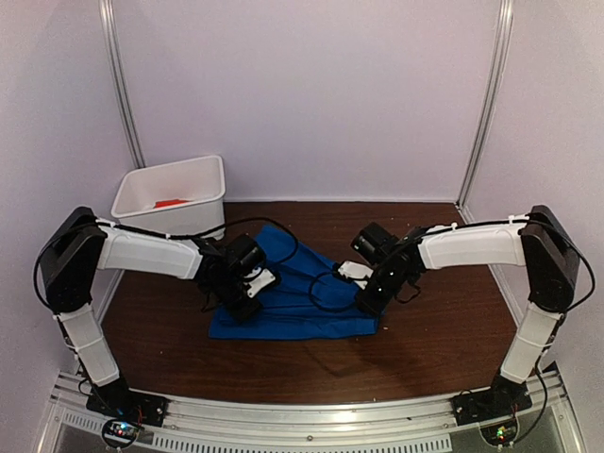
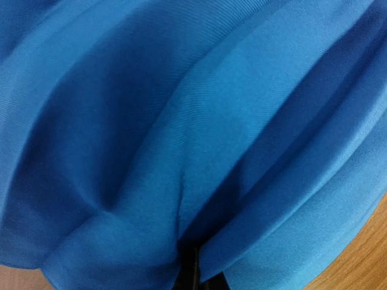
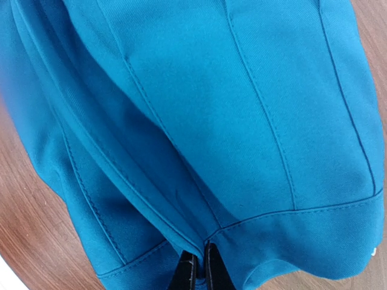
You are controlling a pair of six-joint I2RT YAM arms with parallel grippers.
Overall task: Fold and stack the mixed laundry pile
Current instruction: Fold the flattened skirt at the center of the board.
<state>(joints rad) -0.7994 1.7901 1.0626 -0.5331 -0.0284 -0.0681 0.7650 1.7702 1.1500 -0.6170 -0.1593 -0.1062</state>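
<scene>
The royal-blue garment [image 1: 297, 297] lies spread on the brown table between my two arms. My left gripper [image 1: 243, 304] is shut on its left part; the left wrist view is filled with gathered blue folds [image 2: 199, 139] pinched at the bottom. My right gripper [image 1: 370, 300] is shut on its right edge; the right wrist view shows a stitched hem [image 3: 284, 211] clamped between the black fingertips [image 3: 213, 272]. The orange-red T-shirt [image 1: 171, 203] shows only as a small patch inside the white bin.
The white plastic bin [image 1: 189, 179] stands at the back left corner of the table. Bare brown table [image 1: 444, 330] lies to the right and front of the garment. Pale walls close in the back and sides.
</scene>
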